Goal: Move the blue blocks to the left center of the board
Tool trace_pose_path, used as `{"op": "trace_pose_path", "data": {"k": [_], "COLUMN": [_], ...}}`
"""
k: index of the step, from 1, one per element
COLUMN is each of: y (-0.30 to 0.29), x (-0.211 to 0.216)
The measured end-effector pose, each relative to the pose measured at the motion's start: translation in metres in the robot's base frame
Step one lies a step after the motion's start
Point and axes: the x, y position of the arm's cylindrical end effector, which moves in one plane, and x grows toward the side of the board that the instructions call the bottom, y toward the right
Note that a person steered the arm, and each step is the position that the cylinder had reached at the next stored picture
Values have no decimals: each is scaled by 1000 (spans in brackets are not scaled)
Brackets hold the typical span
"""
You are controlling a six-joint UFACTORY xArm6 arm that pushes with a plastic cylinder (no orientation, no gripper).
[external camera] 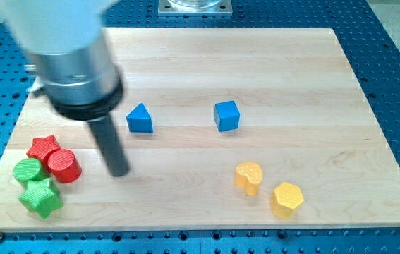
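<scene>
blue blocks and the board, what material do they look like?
Blue triangular block and blue cube: probably plastic, matte, uniform saturated colour with no grain. Board: light wood, smooth finish, faint grain lines running across the view. My tip stands apart from the triangular block, toward the view's bottom left.

A single camera looks down at the wooden board (256, 70) from above and a little in front, tilted so the board's far edge lies along the top of the frame and its near edge along the bottom. The board nearly fills the frame, with strips of blue perforated table (397, 63) showing at the left, right and bottom. The arm's housing (73, 56) looms large and blurred in the upper left, close to the lens.
</scene>
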Motion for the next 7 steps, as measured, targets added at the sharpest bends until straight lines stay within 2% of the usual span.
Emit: {"op": "trace_pose_path", "data": {"k": [2,4,5,7], "y": [42,33,-31,-101], "x": [-26,-78,-92,-103]}}
